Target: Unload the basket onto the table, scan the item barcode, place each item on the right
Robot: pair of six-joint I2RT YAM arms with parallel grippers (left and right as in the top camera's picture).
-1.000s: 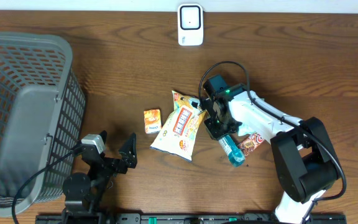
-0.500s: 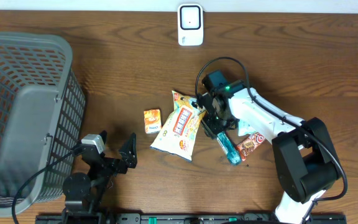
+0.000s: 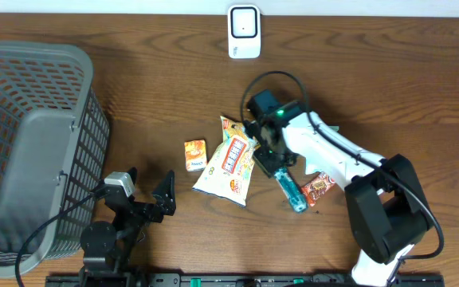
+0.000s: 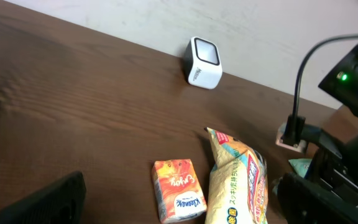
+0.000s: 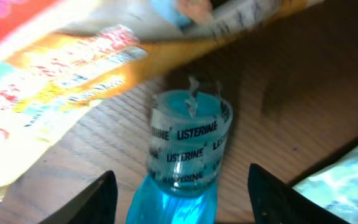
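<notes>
Your right pincer [image 5: 184, 177] has just let its jaws out from a much narrower set a second ago, and the arm has slid up and left across the surface [image 3: 389, 72], toward the bag [image 3: 231, 163]. It is released now. In the wrist view its two fingers stand apart on either side of the bottle [image 5: 188, 149], clear of it, so nothing is held. The bottle lies flat on the wood, much where it lay a second ago. The end with the printed band points toward the bag's edge, and the other end is just beside the red wrapper [image 3: 319, 186]. Read that as a regrasp or a change of target rather than progress — no item is lifted. The scanner [image 3: 244, 32] sits well apart at the far edge with nothing presented to it. You cannot tell from this which item is meant next; the bottle is simply the one between the fingers. Your left pincer [image 3: 146, 190] rests wide open near the front edge beside the grey basket [image 3: 22, 135], holding nothing — it has not stirred. The surface is dark brown wood with a strong grain, and it also carries a small orange carton [image 3: 195, 155] just left of the bag. Beyond its far edge the left wrist view shows only a plain pale wall [image 4: 278, 25].
</notes>
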